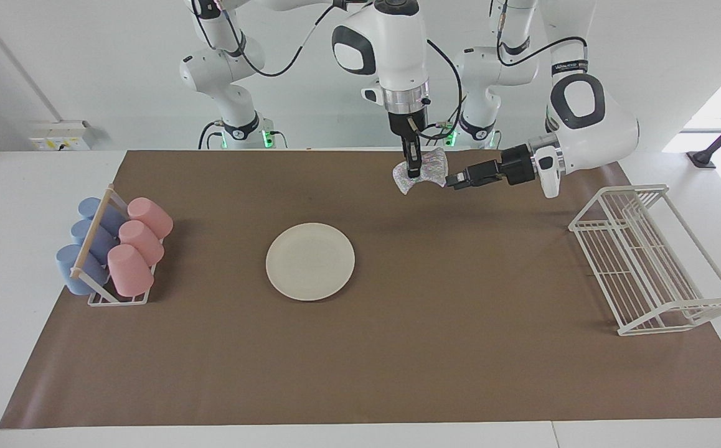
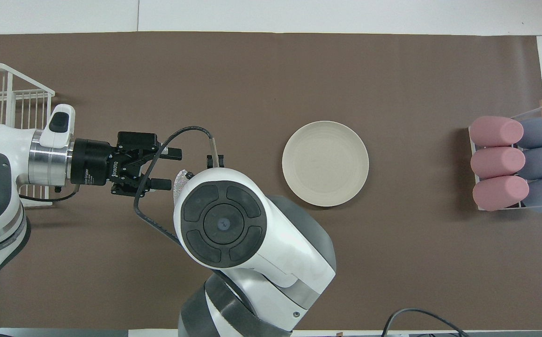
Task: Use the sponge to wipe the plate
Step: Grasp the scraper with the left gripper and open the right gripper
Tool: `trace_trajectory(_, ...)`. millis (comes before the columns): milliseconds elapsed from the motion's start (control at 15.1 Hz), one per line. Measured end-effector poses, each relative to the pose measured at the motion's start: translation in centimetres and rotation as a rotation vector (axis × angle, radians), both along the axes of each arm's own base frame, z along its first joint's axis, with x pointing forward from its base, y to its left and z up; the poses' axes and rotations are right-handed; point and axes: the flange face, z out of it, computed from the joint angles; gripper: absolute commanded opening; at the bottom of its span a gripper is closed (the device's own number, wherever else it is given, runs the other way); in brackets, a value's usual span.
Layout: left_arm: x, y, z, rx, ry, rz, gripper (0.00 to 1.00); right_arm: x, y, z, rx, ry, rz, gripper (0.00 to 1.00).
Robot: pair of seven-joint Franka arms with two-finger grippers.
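Note:
The cream plate [image 1: 310, 261] lies flat on the brown mat near the table's middle, also seen in the overhead view [image 2: 325, 163]. My right gripper [image 1: 413, 171] hangs upright in the air, shut on the glittery sponge [image 1: 426, 169], which droops over the mat, toward the left arm's end from the plate. From above, only a corner of the sponge [image 2: 180, 180] shows beside the right arm's wrist. My left gripper [image 1: 451, 182] lies level and open, its tips [image 2: 172, 168] right at the sponge's edge. I cannot tell whether they touch it.
A rack of pink and blue cups [image 1: 114, 249] stands at the right arm's end of the mat [image 2: 514, 164]. A white wire dish rack [image 1: 647, 255] stands at the left arm's end [image 2: 9, 93].

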Motion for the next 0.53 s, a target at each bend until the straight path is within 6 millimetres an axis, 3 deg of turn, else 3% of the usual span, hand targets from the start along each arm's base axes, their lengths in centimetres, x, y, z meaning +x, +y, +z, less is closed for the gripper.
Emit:
trace_trajectory(132, -0.2, -0.7, 0.0, 0.001, 0.028, -0.003, 0.76, 0.0, 0.0, -0.1, -0.001, 0.0, 0.0, 0.0)
trace_trajectory(198, -0.4, -1.1, 0.0, 0.004, 0.046, -0.003, 0.6, 0.1, 0.0, -0.1, -0.002, 0.001, -0.001, 0.0)
trace_trajectory(330, -0.6, -1.7, 0.0, 0.007, 0.071, -0.002, 0.14, 0.2, -0.1, -0.2, -0.004, 0.001, -0.002, 0.0)
trace_trajectory(397, -0.6, -1.9, 0.0, 0.008, 0.079, -0.001, 0.0, 0.2, -0.1, -0.2, -0.004, 0.001, -0.003, 0.0)
trace_trajectory(529, -0.7, -2.0, 0.0, 0.007, 0.1, -0.001, 0.0, 0.3, -0.1, -0.3, -0.005, 0.001, -0.003, 0.0)
